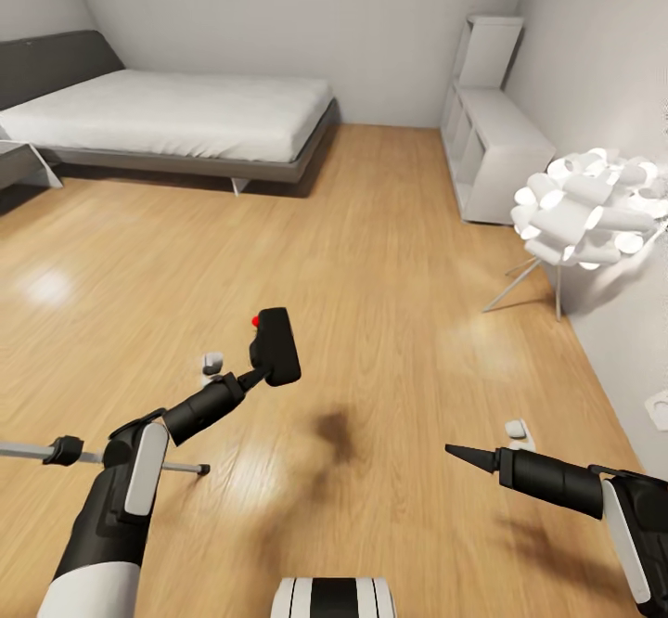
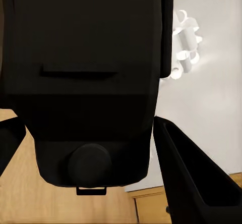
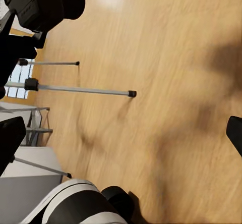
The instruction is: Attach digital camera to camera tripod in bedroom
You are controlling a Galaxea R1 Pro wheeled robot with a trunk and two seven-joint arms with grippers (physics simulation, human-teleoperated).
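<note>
With the digital camera (image 1: pixel 276 346) clamped in the left gripper (image 1: pixel 262 375) and the right gripper (image 1: pixel 455 452) wide open and empty, the carrying step is under way, and next the camera must go onto the head of the camera tripod (image 1: pixel 102 457) at the robot's left.

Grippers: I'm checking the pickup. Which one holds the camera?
The left gripper holds the black camera; the right gripper holds nothing.

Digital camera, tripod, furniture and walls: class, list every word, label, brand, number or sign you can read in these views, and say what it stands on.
None can be read: the digital camera in the left tool, the tripod, the white shelf and the bed show no lettering.
</note>
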